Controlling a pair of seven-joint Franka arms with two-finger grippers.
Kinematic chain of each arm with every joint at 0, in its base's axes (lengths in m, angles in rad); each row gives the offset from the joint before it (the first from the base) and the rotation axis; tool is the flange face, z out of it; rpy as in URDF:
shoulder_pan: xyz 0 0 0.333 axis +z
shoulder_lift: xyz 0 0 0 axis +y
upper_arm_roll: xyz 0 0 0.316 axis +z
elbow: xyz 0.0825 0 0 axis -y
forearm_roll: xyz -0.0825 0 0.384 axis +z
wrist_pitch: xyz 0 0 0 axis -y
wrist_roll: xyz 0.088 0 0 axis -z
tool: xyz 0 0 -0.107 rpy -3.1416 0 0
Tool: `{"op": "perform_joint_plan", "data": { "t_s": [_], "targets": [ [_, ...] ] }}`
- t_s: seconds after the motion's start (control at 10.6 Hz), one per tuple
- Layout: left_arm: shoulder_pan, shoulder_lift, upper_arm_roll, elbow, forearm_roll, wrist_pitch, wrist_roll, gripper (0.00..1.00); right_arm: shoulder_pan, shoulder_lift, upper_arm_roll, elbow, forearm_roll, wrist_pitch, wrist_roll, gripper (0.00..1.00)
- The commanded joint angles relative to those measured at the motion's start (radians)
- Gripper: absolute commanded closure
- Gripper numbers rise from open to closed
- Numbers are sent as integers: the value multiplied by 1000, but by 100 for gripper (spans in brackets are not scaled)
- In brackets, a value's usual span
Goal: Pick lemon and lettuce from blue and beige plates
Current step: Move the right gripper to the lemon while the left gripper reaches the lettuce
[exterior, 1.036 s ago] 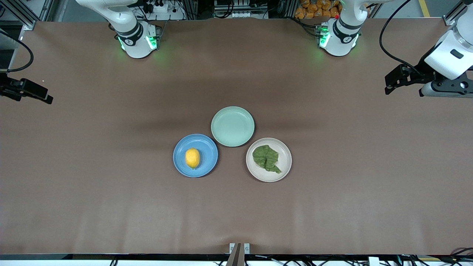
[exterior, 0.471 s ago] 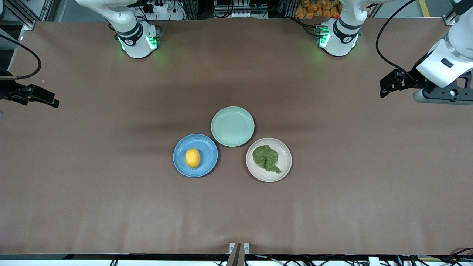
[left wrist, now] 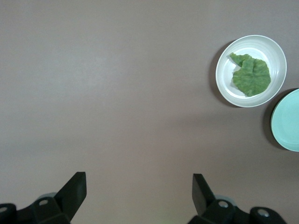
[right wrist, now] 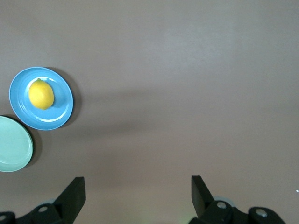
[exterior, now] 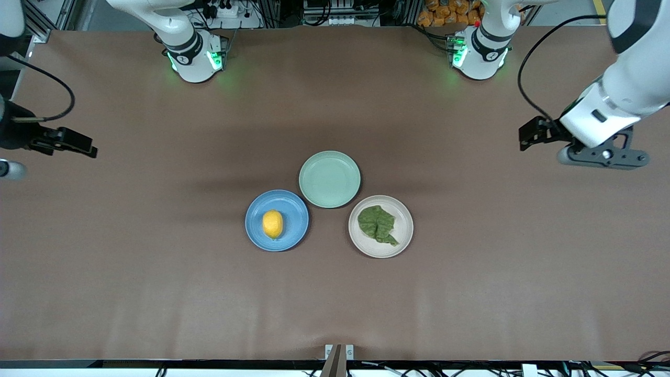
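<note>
A yellow lemon [exterior: 272,223] lies on the blue plate [exterior: 296,209] near the table's middle. A green lettuce leaf [exterior: 378,224] lies on the beige plate [exterior: 406,225] beside it, toward the left arm's end. My left gripper [exterior: 602,157] is open and empty over bare table at the left arm's end; its wrist view shows the open gripper [left wrist: 139,186], the lettuce [left wrist: 252,77] and the beige plate [left wrist: 275,51]. My right gripper [exterior: 8,170] is open and empty over the right arm's end; its wrist view shows the gripper [right wrist: 138,189], the lemon [right wrist: 41,94] and the blue plate [right wrist: 60,109].
A pale green plate [exterior: 330,179] with nothing on it sits farther from the front camera, touching the two other plates; it also shows in the left wrist view [left wrist: 287,121] and the right wrist view [right wrist: 14,149]. Brown table surface [exterior: 157,288] surrounds the plates.
Both grippers have moved in from the table's ends toward the plates. The lemon, lettuce and plates have not moved.
</note>
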Motion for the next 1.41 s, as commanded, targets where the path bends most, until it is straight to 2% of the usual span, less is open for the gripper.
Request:
{"op": "perform_joint_plan", "data": {
  "t_s": [0.0,0.19,0.38,0.66,0.94,1.32],
  "targets": [
    [2,-7,-28,-76,-24,101,-14,0,32,45,-2,32,16,20,11,0],
    [-7,28,-72,-101,-21,179,-121,0,56,73,-2,29,71,63,52,0],
    [-25,91,-104,-99,-6,245,-204,0,107,108,-2,22,76,108,106,0],
    [-96,175,-104,-96,25,348,-350,0,170,174,-2,12,85,168,143,0],
    [-150,264,-103,-90,76,468,-476,0,220,183,3,-83,91,289,238,0],
    [-237,431,-103,-26,181,598,-654,0,247,269,65,-120,90,439,372,0]
  ]
}}
